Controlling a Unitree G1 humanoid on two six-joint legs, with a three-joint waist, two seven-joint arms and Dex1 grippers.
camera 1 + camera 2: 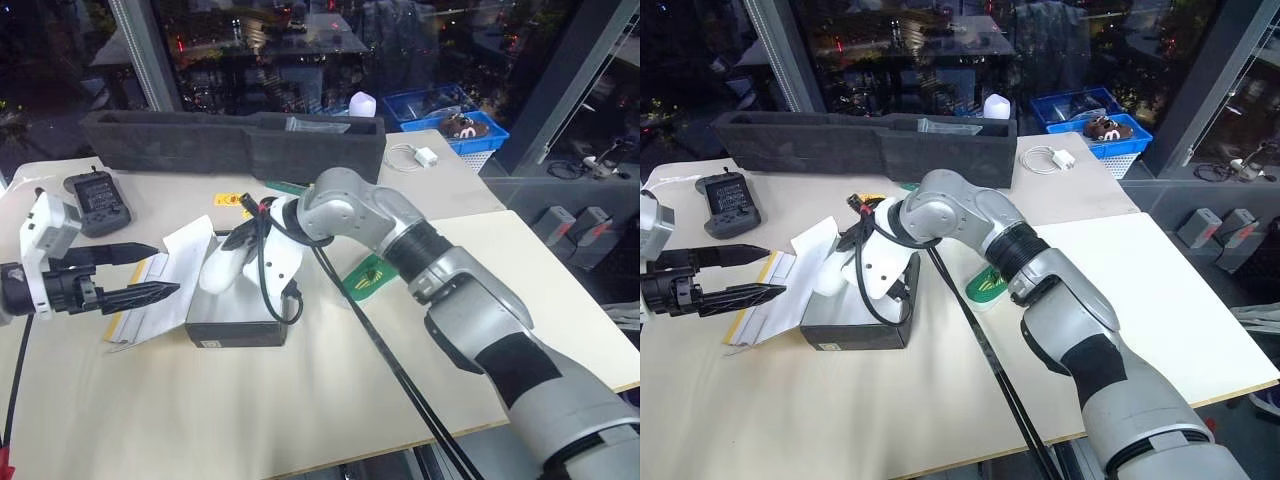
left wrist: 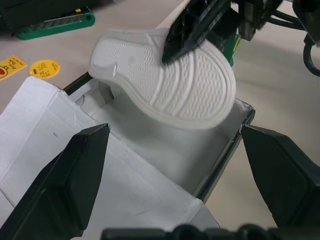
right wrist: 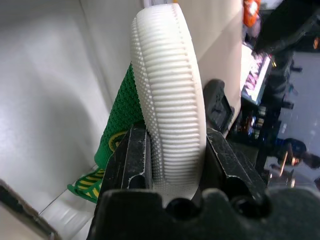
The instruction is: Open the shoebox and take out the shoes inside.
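The shoebox sits open on the beige counter, near the middle and toward the left, with its black side facing the near edge and its white interior exposed. Its lid is folded back to the left and lies flat on the counter, white inner face up.

The right pincer is clenched on a green shoe with a white sole, its two black fingers pressing either side of the ribbed rubber sole edge. The shoe hangs above the open box, tilted, its textured sole turned toward the left pincer. In the right wrist view the shoe's green upper with yellow marks shows beside the sole, against the white wall of the box.

The left pincer hovers level over the folded-back lid, just left of the box, released, with its black fingers spread apart and nothing between them.

A second green shoe lies on the counter to the right of the box, partly hidden behind the right arm. Farther back stands a long black foam tray. A dark handheld device rests at the far left, yellow stickers lie behind the box, and a white charger with its cable sits at the far right.
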